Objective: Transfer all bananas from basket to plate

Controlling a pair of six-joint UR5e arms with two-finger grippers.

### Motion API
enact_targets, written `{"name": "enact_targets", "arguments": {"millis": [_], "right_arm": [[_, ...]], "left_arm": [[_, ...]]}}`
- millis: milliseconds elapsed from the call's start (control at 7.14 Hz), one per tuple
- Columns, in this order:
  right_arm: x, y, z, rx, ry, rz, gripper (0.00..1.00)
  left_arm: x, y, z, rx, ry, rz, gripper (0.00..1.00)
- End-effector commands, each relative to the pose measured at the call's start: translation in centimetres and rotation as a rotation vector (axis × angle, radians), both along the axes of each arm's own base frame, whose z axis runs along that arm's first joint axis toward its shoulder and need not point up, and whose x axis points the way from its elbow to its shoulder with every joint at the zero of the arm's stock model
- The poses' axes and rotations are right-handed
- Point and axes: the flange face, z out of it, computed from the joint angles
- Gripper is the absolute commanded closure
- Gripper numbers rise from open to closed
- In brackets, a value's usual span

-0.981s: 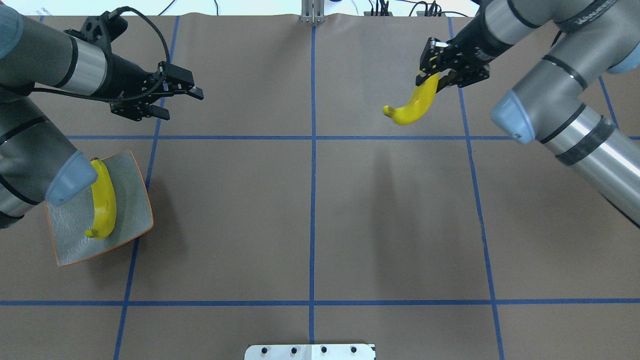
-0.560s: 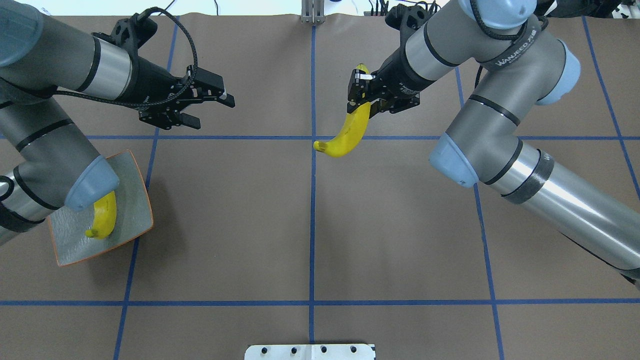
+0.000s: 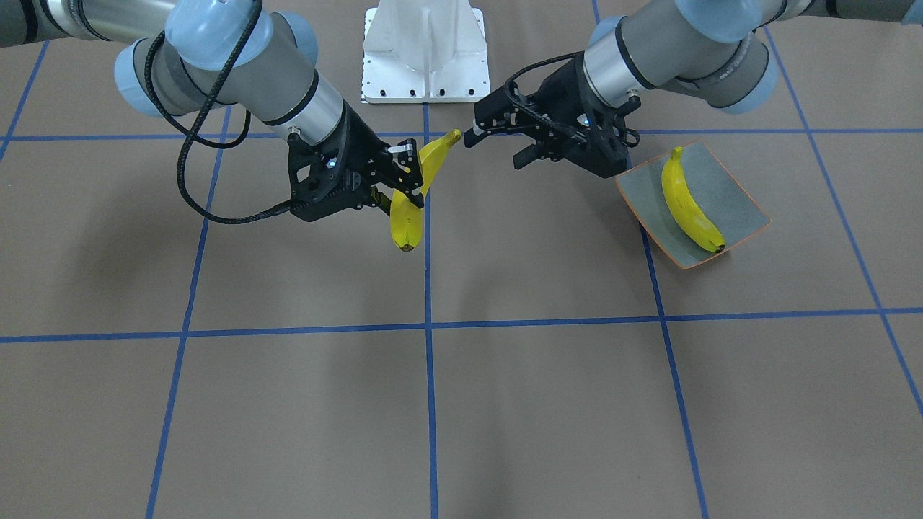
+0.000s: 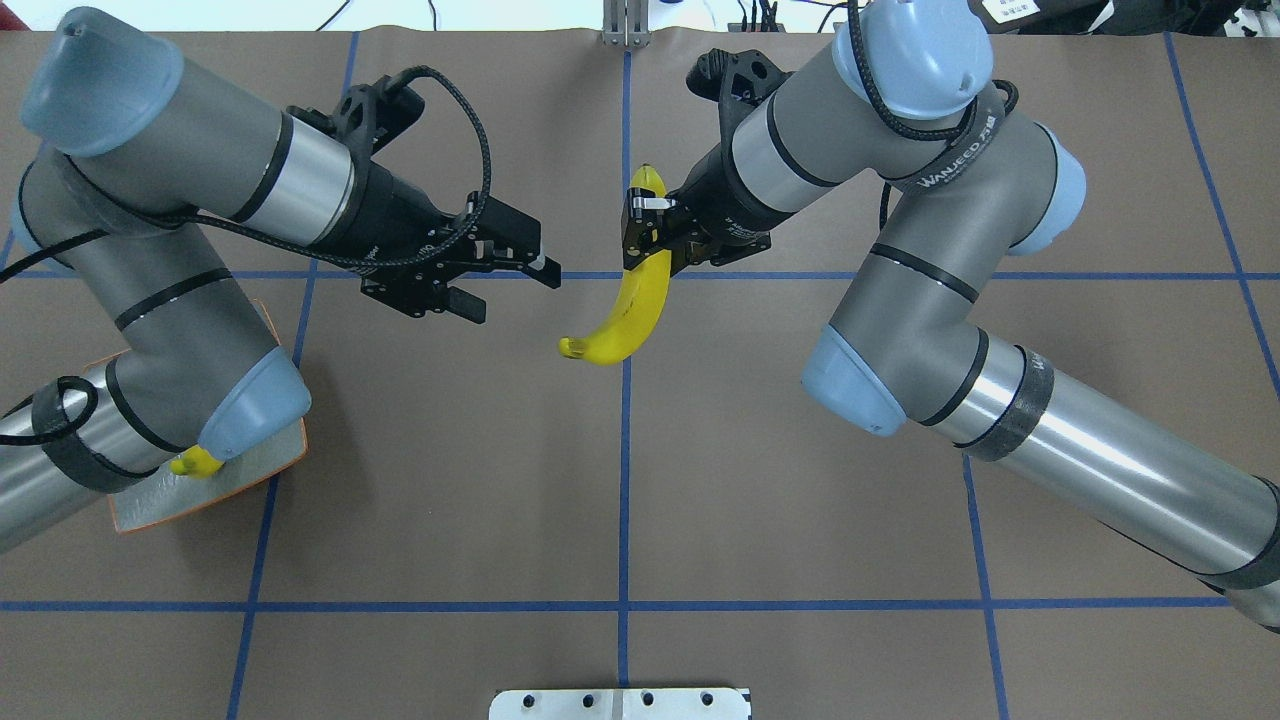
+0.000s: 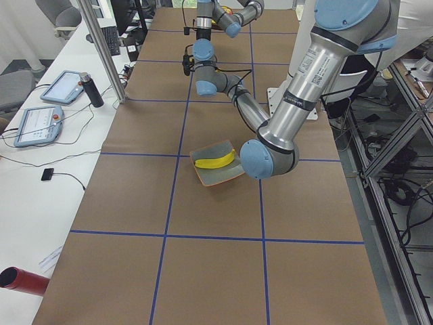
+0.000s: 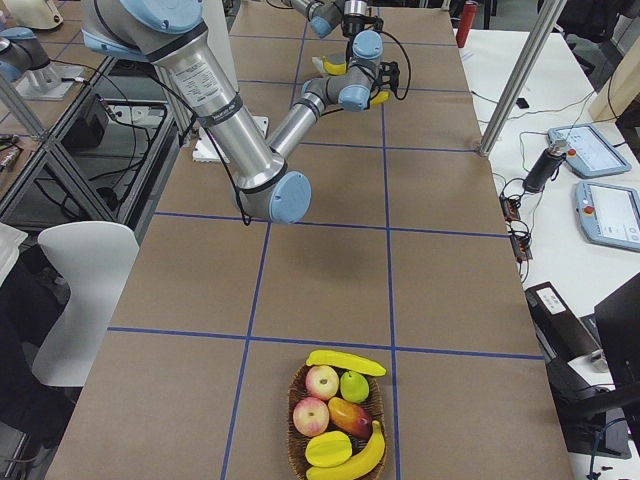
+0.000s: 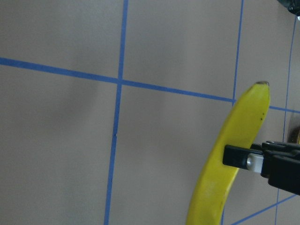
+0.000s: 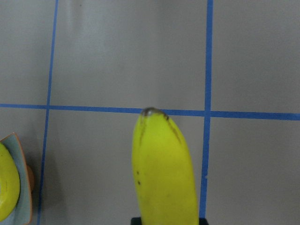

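My right gripper [image 4: 645, 235] is shut on one yellow banana [image 4: 628, 315] and holds it above the table's centre line, tip hanging down. It also shows in the front view [image 3: 412, 194]. My left gripper [image 4: 517, 291] is open and empty, a short way left of that banana. The grey-blue plate [image 3: 728, 205] lies on the robot's left side with one banana [image 3: 689, 205] on it. My left arm hides most of the plate in the overhead view. The basket [image 6: 293, 445], seen only in the right side view, holds two more bananas [image 6: 345, 362].
The basket also holds apples, a pear and other fruit [image 6: 322, 382]. The white robot base [image 3: 425, 54] stands at the table's middle edge. Blue tape lines divide the brown table cover [image 4: 780, 480].
My right arm has carried its banana leftward from the far right to the table's centre. My left gripper has moved right toward it, still open, and its arm now covers more of the plate.
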Motion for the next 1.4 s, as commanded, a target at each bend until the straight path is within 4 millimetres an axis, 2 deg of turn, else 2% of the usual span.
{"name": "enact_targets", "arguments": {"millis": [0,420,981,1121,1261], "right_arm": [[-0.1,0.3,-0.4,0.012,-0.010,-0.006,1.00],[-0.4,1.3,-1.0,0.050,-0.038,-0.029,1.00],[-0.6,2.4,-1.8,0.078,-0.054,-0.050,1.00],[-0.7,2.6,-1.8,0.085,-0.055,-0.054,1.00],[-0.9,2.6,-1.8,0.090,-0.054,-0.058,1.00]], "left_arm": [[2.3,1.7,-1.9,0.026,0.021,0.049,0.00],[4.1,2.7,-2.2,0.058,0.020,0.081,0.00],[5.3,2.0,-2.0,0.069,0.009,0.084,0.01],[5.5,1.9,-1.7,0.065,0.004,0.084,0.04],[5.5,1.8,-1.7,0.064,0.003,0.084,0.20]]}}
